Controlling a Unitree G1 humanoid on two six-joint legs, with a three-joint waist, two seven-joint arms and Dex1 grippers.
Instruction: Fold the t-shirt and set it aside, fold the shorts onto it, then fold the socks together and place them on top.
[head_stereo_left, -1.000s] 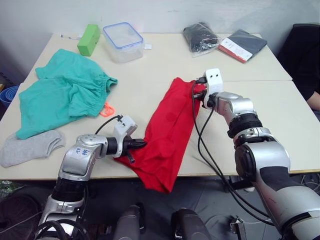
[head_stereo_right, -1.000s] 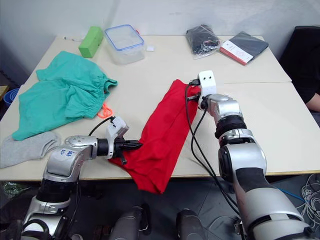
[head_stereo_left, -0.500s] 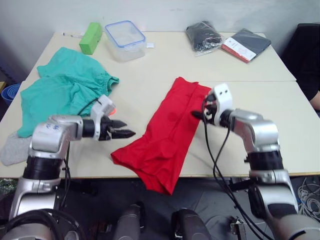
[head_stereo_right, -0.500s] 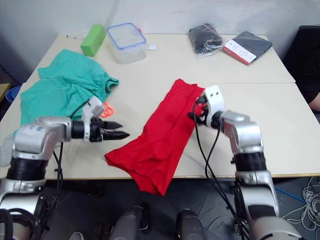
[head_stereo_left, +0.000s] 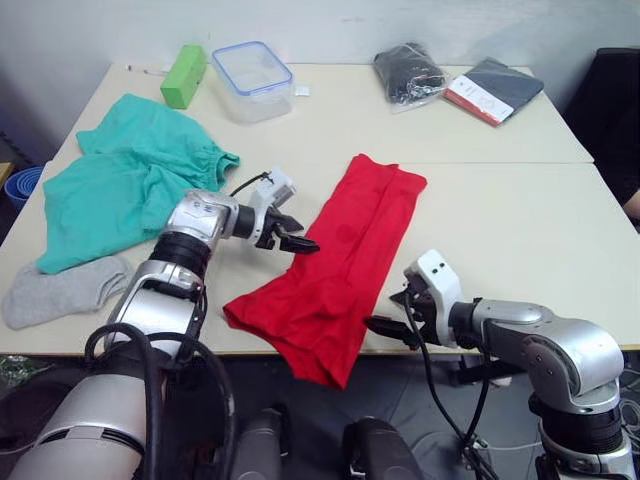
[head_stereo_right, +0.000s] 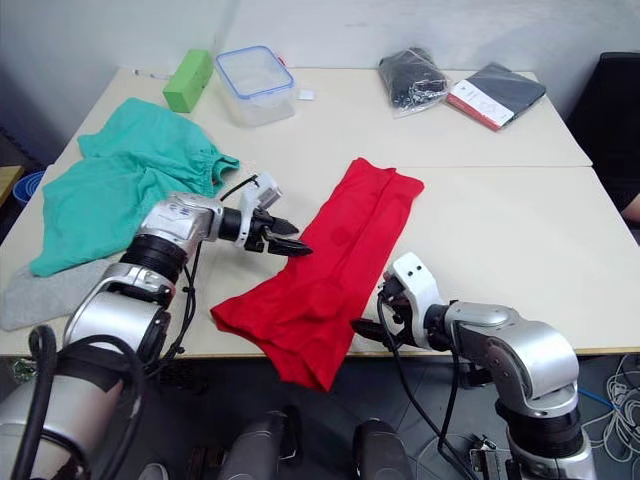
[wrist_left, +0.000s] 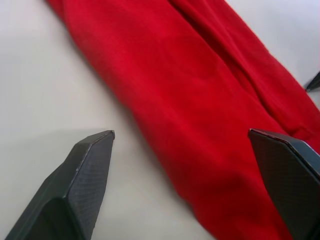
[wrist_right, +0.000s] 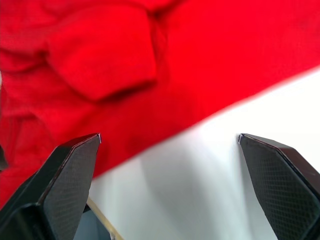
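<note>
Two grippers flank the red t-shirt (head_stereo_left: 340, 255), which lies folded into a long strip running diagonally across the table (head_stereo_left: 500, 200), its near end drooping over the front edge. Left gripper (head_stereo_left: 300, 243) hovers at the strip's left edge, fingers spread wide, holding nothing. Right gripper (head_stereo_left: 385, 328) sits low at the front edge beside the near end, fingers apart too, empty. Teal-green shorts (head_stereo_left: 125, 190) lie spread at far left, with the grey socks (head_stereo_left: 60, 292) just in front of them.
</note>
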